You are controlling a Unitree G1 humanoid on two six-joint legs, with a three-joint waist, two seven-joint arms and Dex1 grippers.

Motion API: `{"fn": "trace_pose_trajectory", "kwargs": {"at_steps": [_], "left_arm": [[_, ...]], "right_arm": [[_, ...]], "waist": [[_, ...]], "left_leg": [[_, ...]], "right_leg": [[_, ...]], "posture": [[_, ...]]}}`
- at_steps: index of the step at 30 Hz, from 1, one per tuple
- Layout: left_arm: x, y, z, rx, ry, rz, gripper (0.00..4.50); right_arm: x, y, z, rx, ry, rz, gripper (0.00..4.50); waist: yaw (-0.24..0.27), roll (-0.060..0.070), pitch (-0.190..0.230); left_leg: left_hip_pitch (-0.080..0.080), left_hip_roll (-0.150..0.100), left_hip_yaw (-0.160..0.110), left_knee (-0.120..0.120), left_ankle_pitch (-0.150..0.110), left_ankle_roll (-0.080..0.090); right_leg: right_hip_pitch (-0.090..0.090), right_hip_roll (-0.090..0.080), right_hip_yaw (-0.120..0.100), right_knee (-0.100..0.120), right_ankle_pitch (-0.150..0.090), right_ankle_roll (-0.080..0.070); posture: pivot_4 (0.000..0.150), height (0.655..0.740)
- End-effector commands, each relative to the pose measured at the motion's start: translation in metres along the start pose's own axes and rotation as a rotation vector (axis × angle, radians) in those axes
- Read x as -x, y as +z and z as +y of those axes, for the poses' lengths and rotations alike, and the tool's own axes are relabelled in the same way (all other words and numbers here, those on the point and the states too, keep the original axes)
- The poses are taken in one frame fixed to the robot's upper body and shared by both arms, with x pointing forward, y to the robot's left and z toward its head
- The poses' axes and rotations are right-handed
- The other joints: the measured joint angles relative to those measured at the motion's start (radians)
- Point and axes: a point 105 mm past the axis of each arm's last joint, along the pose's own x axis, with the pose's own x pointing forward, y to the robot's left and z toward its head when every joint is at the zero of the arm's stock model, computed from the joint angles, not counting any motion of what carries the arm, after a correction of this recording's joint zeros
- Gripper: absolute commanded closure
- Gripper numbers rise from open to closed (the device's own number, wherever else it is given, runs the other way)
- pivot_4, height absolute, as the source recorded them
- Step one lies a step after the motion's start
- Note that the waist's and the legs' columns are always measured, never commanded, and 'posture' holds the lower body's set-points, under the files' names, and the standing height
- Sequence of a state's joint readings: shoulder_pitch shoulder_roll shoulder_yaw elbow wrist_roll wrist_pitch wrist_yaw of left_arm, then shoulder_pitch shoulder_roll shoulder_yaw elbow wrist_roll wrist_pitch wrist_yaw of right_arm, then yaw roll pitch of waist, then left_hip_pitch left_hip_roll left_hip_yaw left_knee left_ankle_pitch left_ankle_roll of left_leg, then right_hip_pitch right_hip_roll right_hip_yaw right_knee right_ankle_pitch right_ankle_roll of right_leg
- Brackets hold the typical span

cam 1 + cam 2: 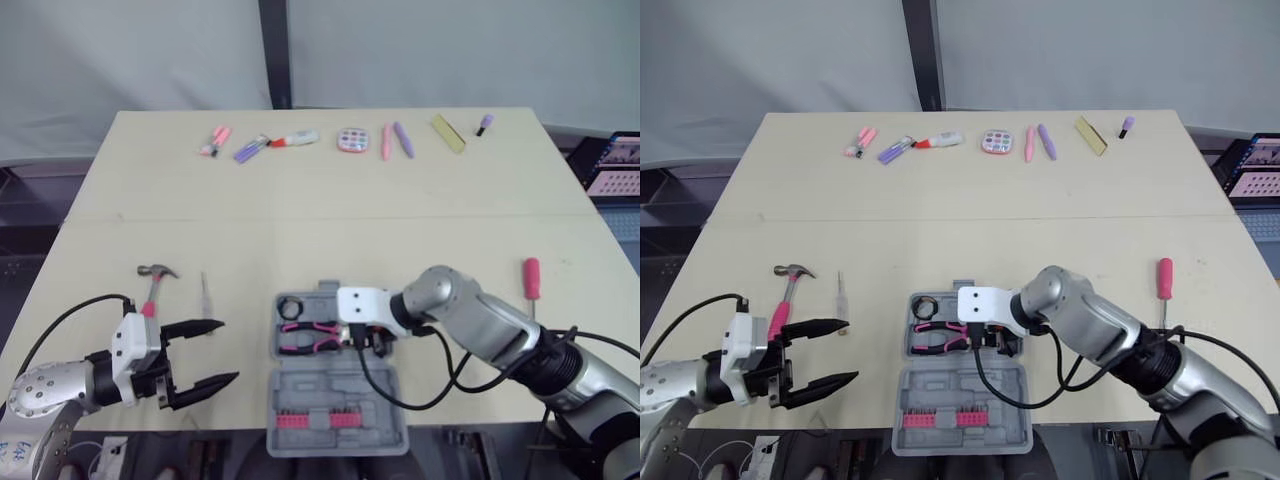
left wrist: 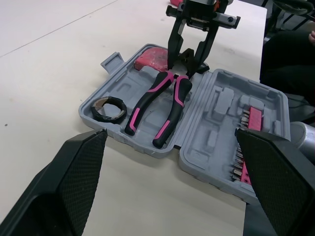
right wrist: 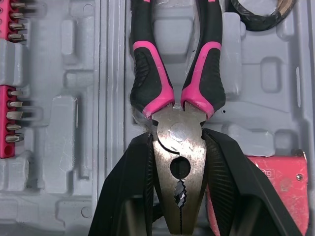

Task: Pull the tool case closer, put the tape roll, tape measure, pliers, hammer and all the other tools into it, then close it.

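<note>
Starting nearest us, our left gripper (image 1: 228,350) hangs spread wide and empty near the open tool case (image 1: 335,395) at the table's front edge. In the case's farther half our right gripper (image 3: 178,137) is clamped on the steel head of the pliers (image 2: 174,105), with the tape roll (image 1: 291,307) and red tape measure (image 2: 152,59) close by. We judge the pliers stiff, dense and slick at the head; the rubber handles would grip better. Farther out, the hammer (image 1: 153,290) and screwdriver (image 1: 531,278) lie on the table.

Silver arms (image 1: 490,325), white wrists (image 1: 362,303), black fingers (image 1: 195,327), cables (image 1: 410,408)
</note>
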State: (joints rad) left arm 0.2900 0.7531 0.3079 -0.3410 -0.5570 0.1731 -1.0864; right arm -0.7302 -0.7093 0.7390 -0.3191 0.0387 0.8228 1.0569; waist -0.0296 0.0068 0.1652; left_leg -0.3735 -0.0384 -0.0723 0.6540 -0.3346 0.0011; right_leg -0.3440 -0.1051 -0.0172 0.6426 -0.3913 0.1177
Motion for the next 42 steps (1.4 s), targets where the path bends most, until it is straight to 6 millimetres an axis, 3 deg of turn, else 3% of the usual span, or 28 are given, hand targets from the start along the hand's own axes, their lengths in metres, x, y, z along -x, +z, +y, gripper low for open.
{"fn": "trace_pose_trajectory", "kwargs": {"at_steps": [1,30,37,42], "left_arm": [[-0.001,0.005,-0.003,-0.035,-0.024,0.009,0.00],[-0.006,0.005,-0.005,-0.036,-0.025,0.000,0.00],[-0.006,0.004,-0.005,-0.034,-0.025,0.000,0.00],[-0.006,0.003,-0.005,-0.033,-0.026,-0.004,0.00]], "right_arm": [[0.001,0.009,0.001,0.036,0.003,-0.033,3.53],[-0.004,0.009,0.002,0.060,0.021,-0.071,3.53],[-0.003,0.009,0.002,0.037,0.021,-0.078,0.06],[0.015,0.023,-0.001,-0.020,-0.013,-0.174,0.02]], "waist": [[0.000,0.000,0.000],[0.001,0.000,0.000],[0.001,0.000,0.000],[0.002,0.000,0.000]], "left_leg": [[0.000,0.000,0.000,0.000,0.000,0.000],[0.000,0.000,0.000,0.000,0.000,0.000],[0.000,0.000,0.000,0.000,0.000,0.000],[0.000,0.000,0.000,0.000,0.000,0.000]], "right_leg": [[0.000,0.000,0.000,0.000,0.000,0.000],[0.000,0.000,-0.001,0.000,0.000,0.000],[0.000,0.000,-0.001,0.000,0.000,0.000],[0.000,-0.001,-0.001,0.000,0.000,0.000]], "posture": [[0.150,0.7400],[0.150,0.7400],[0.150,0.7400],[0.150,0.7400]]}}
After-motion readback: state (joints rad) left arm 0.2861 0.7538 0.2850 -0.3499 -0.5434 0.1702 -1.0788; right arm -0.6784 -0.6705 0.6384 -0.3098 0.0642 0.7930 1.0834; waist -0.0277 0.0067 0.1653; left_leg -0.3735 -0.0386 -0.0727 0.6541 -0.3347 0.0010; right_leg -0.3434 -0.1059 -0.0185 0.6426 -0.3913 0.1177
